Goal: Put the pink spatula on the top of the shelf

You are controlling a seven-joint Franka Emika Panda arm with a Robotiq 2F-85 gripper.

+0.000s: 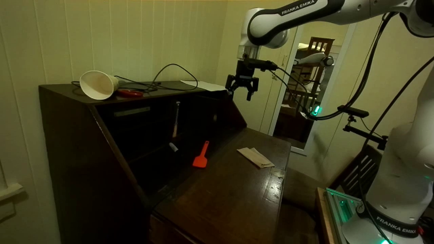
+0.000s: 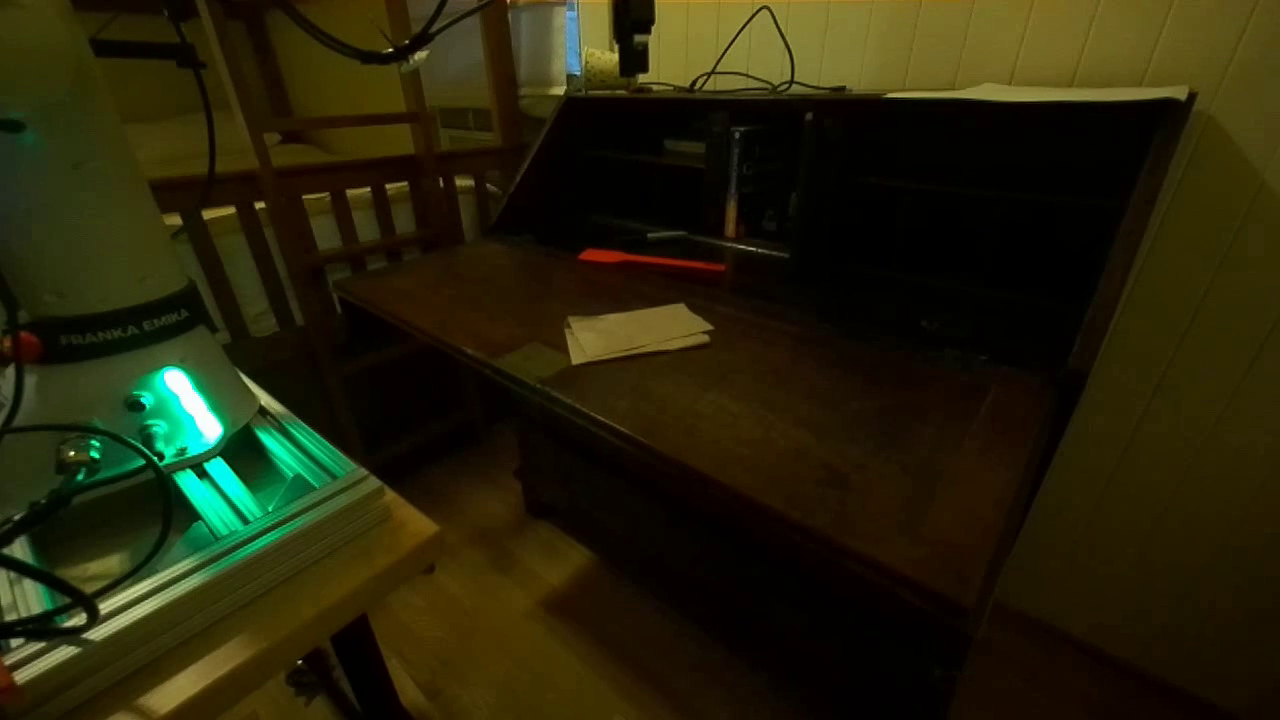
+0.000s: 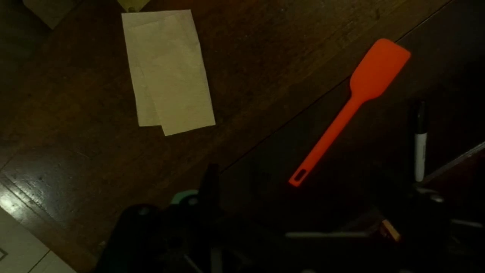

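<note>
While the black two-fingered claw (image 1: 240, 96) hangs released above the dark wooden desk (image 1: 223, 200), its fingers (image 1: 251, 93) apart with nothing between them, the flat orange-red spatula (image 1: 201, 158), presumably the task's pink one, lies on that desk at the claw's seven o'clock in an exterior view. In the wrist view it sits at about one o'clock from the claw, handle toward seven, blade toward one and crossing the desk's seam (image 3: 288, 123). The next move probably turns on squaring the fingers to that slanted axis. The desk's top (image 1: 61, 89), likely the shelf meant, is at about ten o'clock from the spatula in an exterior view. Counted: one white jointed arm (image 1: 271, 25); one claw; one spatula; one black-and-white marker (image 3: 420, 151) at the spatula's four o'clock; one cream cone-shaped cup (image 1: 98, 85) on its side; one white sheet (image 1: 205, 85); tan paper (image 3: 170, 72), one folded piece or two, I cannot tell.
</note>
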